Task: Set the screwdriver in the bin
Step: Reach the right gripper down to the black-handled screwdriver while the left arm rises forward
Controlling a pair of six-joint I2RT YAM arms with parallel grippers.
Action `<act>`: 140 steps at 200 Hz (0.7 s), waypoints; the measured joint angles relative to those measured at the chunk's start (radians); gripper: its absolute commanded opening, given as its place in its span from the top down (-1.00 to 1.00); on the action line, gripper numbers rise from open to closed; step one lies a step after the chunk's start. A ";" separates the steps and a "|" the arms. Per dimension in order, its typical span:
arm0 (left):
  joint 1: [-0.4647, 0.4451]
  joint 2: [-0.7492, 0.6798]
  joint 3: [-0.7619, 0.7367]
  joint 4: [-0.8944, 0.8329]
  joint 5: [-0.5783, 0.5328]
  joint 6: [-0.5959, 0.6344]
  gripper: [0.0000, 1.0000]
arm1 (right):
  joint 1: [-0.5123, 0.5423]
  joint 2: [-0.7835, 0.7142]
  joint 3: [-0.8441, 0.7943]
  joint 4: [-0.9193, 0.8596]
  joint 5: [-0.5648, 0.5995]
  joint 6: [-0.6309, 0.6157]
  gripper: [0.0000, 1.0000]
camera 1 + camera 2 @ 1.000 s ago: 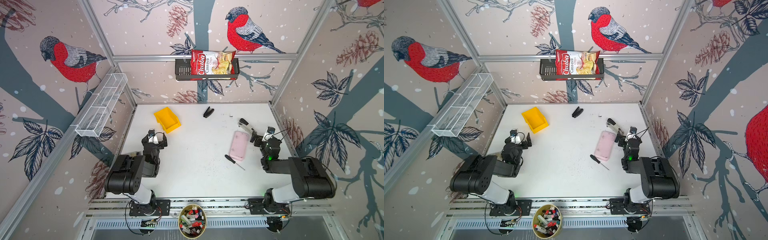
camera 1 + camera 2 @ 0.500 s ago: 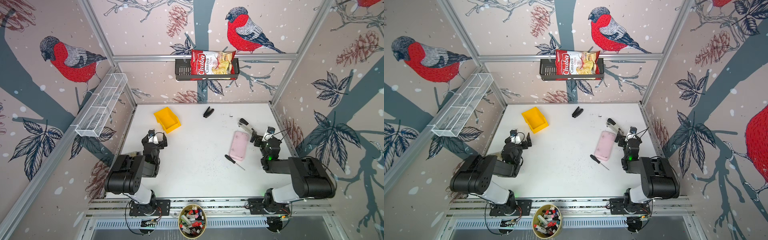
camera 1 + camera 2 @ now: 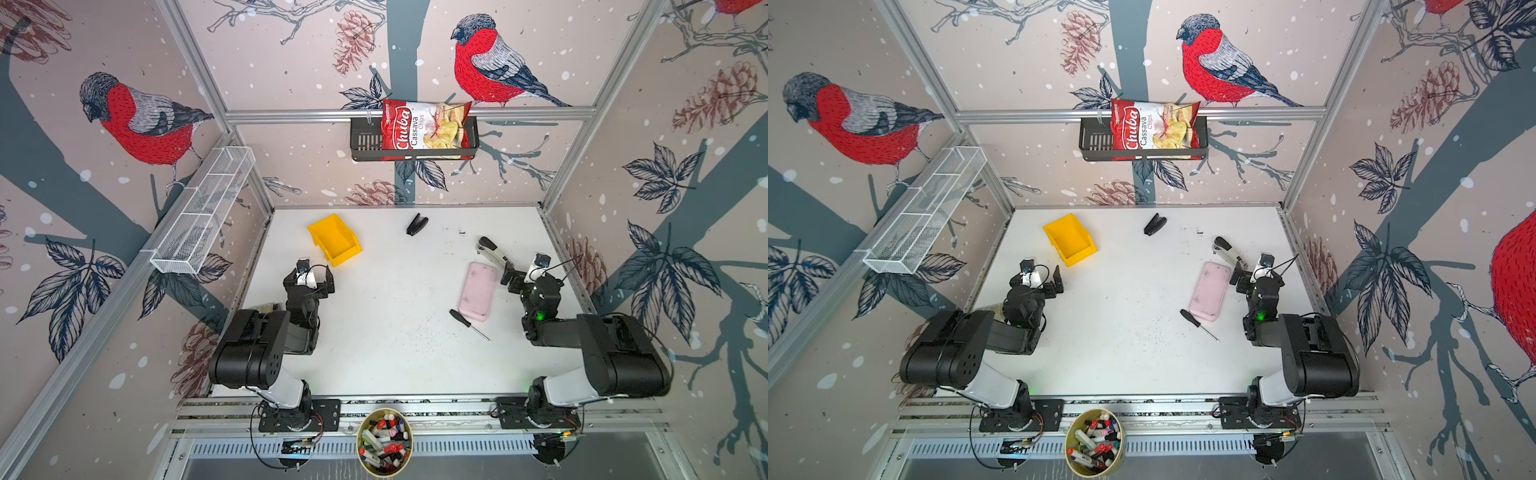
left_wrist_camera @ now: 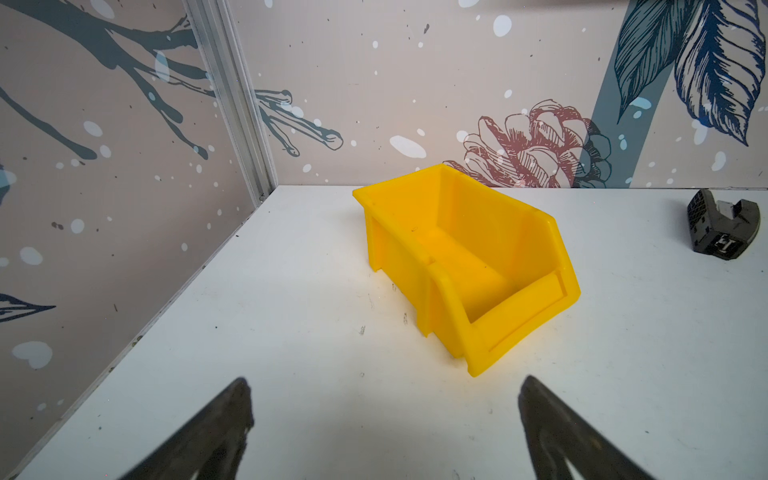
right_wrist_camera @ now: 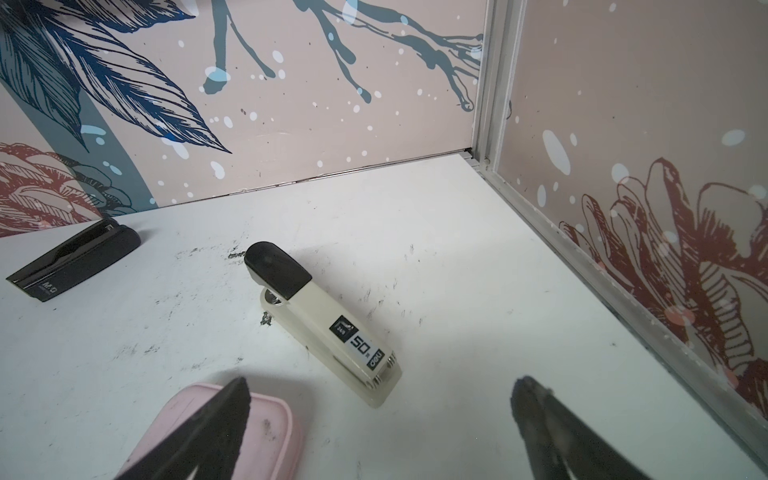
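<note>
Black-handled, the screwdriver [image 3: 469, 325] lies flat on the white table [image 3: 386, 357], just beside the near end of the pink case [image 3: 478, 291]. In both top views its handle points to about ten o'clock and its thin tip to about four o'clock. From the right gripper [image 5: 382, 388] it lies at about seven o'clock, and it is much farther from the left gripper [image 4: 385, 382]. Both grippers have their jaws spread wide and hold nothing. The bin [image 3: 334, 245] stands at ten o'clock from the screwdriver, well apart from it and near the left gripper.
</note>
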State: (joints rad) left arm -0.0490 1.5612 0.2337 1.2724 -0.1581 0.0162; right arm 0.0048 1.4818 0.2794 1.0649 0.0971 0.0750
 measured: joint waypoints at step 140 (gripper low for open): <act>-0.100 -0.388 0.101 -0.382 0.106 0.042 -0.97 | 0.014 -0.447 0.059 -0.509 0.011 0.033 -0.99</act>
State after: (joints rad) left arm -0.1490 1.1728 0.3347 0.8906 -0.0517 0.0582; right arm 0.0193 1.0348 0.3382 0.5556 0.1078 0.1078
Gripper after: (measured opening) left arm 0.985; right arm 0.995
